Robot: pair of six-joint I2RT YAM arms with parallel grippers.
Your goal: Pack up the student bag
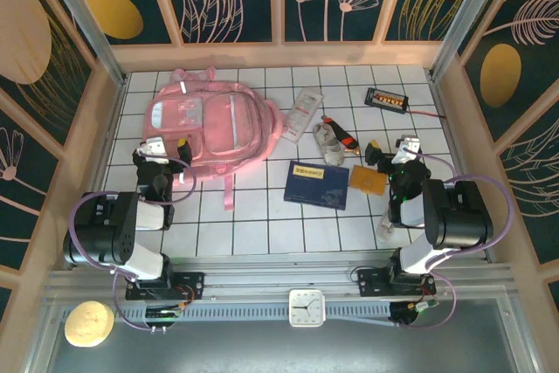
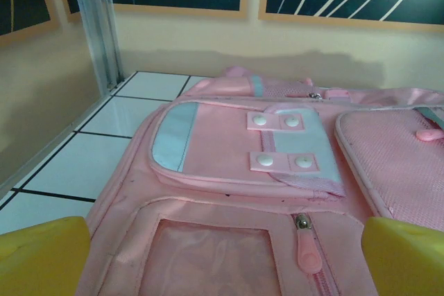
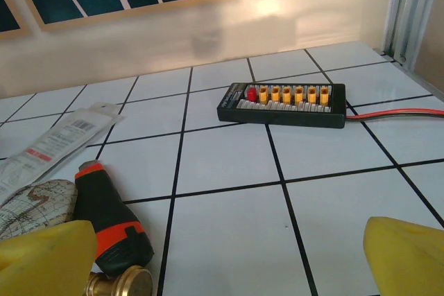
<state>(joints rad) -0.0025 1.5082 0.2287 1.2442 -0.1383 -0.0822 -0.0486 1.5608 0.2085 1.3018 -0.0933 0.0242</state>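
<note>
One student bag (image 1: 214, 128) lies flat on the white tiled table (image 1: 262, 224), directly in front of the left gripper (image 1: 168, 146), its near edge between that gripper's yellow fingers (image 2: 41, 254). The jaws are spread wide and hold nothing.

The bag is soft pink, with a pale blue flap fastened by two pink tabs carrying four white snaps. Nearer the gripper there is one translucent window pocket with a pink zip pull at its right. A mesh panel sits off to the gripper's right.

The right gripper (image 3: 229, 261) is just as wide open and empty. One black-and-orange tool (image 3: 111, 220) lies beside its left finger, and one black connector board (image 3: 283, 104) with a red wire (image 3: 395, 113) is farther ahead. One clear packet (image 1: 303, 113) lies ahead to its left. One blue book (image 1: 316, 184) and one orange card (image 1: 368, 180) lie to its left.
</note>
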